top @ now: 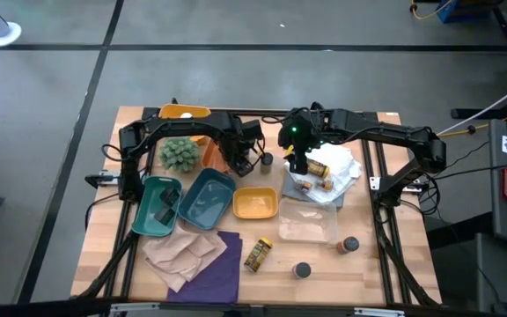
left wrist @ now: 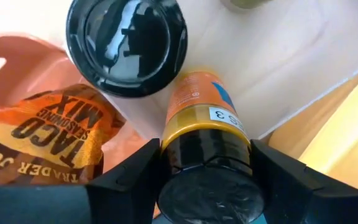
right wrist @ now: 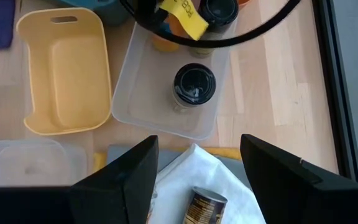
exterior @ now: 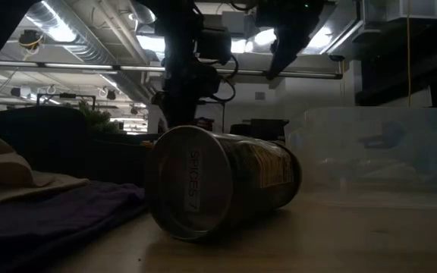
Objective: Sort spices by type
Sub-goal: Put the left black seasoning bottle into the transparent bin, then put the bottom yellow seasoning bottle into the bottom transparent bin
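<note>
An orange jar (left wrist: 204, 118) is clamped by the left gripper (left wrist: 204, 168); the right gripper (right wrist: 197, 168) is held open and empty.

The left fingers (left wrist: 129, 177) are pressed on either side of the jar's black lid, the jar's long axis running straight away from the wrist camera, its base pointing toward a black-lidded jar (left wrist: 126, 43) just beside it. A taco mix packet (left wrist: 48, 124) is seen next to them. The right jaws are open above a white cloth beside a clear tray (right wrist: 138, 93), in which a dark-lidded jar (right wrist: 194, 87) is stood upright. A yellow tray (right wrist: 36, 74) lies beside it with nothing inside. On the front of the table (top: 385, 264) a jar (top: 258, 254) is laid on its side, and two more jars (top: 350, 245) (top: 302, 270) stand near it.
</note>
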Robot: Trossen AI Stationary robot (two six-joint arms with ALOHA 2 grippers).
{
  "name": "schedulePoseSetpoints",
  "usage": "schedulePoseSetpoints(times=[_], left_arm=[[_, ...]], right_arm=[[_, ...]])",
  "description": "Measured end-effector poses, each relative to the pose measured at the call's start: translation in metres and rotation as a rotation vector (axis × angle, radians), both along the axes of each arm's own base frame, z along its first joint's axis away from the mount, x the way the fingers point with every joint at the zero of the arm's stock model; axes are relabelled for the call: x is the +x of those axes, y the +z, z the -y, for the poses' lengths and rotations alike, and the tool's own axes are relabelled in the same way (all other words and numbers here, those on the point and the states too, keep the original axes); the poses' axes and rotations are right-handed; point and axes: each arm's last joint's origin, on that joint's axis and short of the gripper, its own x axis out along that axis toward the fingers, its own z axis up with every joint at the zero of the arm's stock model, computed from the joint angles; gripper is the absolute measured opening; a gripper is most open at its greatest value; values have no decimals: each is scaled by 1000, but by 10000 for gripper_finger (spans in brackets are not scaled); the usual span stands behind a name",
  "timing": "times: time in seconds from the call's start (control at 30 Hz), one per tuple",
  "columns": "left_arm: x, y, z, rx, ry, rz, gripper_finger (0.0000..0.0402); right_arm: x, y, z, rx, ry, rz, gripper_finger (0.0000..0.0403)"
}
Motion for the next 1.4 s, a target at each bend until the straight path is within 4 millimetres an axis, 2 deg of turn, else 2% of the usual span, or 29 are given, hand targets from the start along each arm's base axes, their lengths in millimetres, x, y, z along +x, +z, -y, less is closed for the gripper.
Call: schedulePoseSetpoints(times=[0.37,0.67,0.83,1.0,1.2,1.4], left_arm=[[0,0,1,1,-7,-1,276],[-4,0,-3,-33,10,-16,275],[-7,6,-2,-67,-17,6,274],[-11,22,-1,-42,-42,68,274],[-24,54,6,2,-56,161,274],[-41,94,32,127,-105,278,274]], right_arm=[[0,0,0,1,0,-4,230],[0,0,-1,11,6,-1,230],[0,0,-2,29,65,5,230],[0,0,-3,58,95,14,230],[1,1,-7,175,172,46,230],[6,-13,-33,319,317,60,230]])
